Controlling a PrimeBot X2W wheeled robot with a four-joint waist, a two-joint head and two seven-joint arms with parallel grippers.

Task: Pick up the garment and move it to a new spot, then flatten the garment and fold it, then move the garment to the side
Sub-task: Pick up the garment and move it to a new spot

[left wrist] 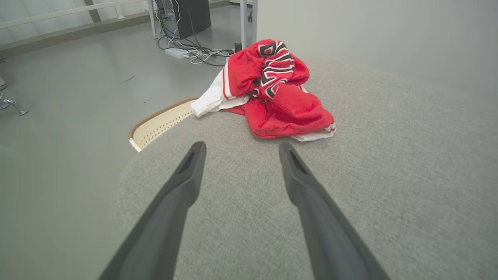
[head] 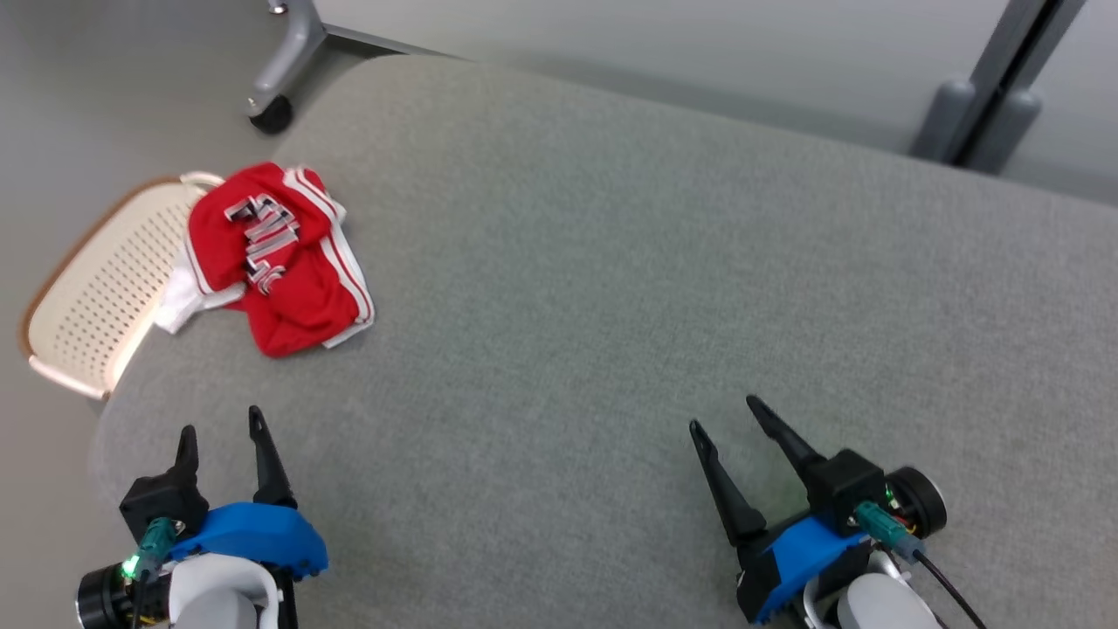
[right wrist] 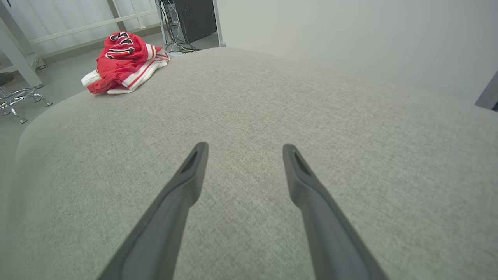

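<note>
Progress: nothing done, by the look of it. The garment [head: 279,262], red with white trim and lettering, lies crumpled in a heap at the bench's [head: 611,262] far left corner. A white fold of it reaches past the left edge over a cream perforated basket [head: 96,288] that sits beside the bench. No fold lines, nothing flattened.

Left gripper [head: 220,424]: near the front left corner, fingers spread, holding nothing, short of the heap and not touching it. Right gripper [head: 725,413]: near the front edge toward the right, fingers spread, holding nothing, well apart from the garment.

Left to do, as judged: the pick-up and move, flattening, folding, the final shift aside. So, all of it.

Count: one garment, one basket, one bench, two grippers.
</note>
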